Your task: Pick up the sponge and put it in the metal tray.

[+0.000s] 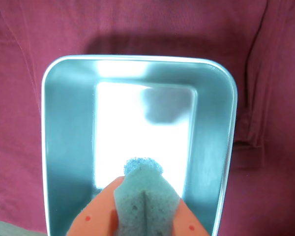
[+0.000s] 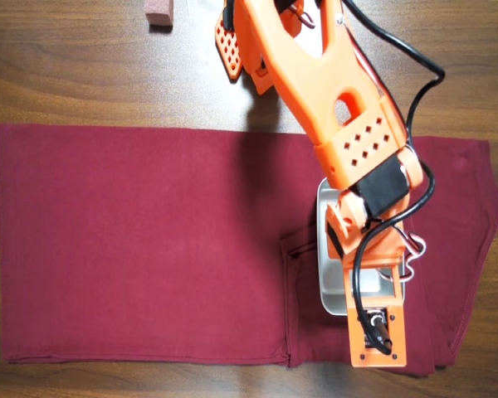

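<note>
Item: gripper (image 1: pixel 140 196), orange two-finger type, fingers drawn in narrow and pinching the sponge (image 1: pixel 143 196) between them in the wrist view; the sponge is squeezed to a wedge, its rounded speckled end protruding just past the fingertips. Item: metal tray (image 1: pixel 59 147), directly ahead of and below the gripper, on a dark red cloth (image 1: pixel 19 98); in the wrist view the sponge's tip lies over the near part of the tray's bright floor, inside the rim, roughly midway between the two long walls. The tray's long axis runs away from the gripper, in line with the fingers' reach. In the overhead view the arm (image 2: pixel 332 99) covers most of the tray, leaving only its left edge and a near corner visible; the sponge is hidden there. Height of the sponge above the tray floor cannot be told. Judgement: the carry appears done, and what remains is a release, possibly after lowering. Elsewhere: pinkish-brown block (image 2: pixel 158 12), on the wooden table (image 2: pixel 83 75), well behind the gripper.
</note>
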`<state>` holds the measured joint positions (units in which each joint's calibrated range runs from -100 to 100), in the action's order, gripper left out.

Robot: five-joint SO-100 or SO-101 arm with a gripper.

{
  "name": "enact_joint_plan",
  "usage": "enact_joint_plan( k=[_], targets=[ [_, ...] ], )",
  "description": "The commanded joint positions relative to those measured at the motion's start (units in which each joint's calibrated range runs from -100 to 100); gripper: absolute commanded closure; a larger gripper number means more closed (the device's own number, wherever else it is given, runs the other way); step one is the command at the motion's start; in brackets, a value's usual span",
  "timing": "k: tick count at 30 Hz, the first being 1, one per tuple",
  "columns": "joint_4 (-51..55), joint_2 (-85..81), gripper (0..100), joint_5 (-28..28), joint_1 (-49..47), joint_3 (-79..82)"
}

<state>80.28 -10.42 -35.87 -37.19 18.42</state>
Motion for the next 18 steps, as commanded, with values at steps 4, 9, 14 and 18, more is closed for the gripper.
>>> enact_joint_plan(
  k=[4,9,14,18],
  targets=[
    [0.91,-0.81,72,1.66,1.01,-0.26],
    [-0.38,-0.81,52,1.17,0.53,-0.62],
    [-1.03,-1.35,50,0.78,0.24,-0.71],
    [-6.10,-7.83,52,-0.83,4.17,0.11]
  ],
)
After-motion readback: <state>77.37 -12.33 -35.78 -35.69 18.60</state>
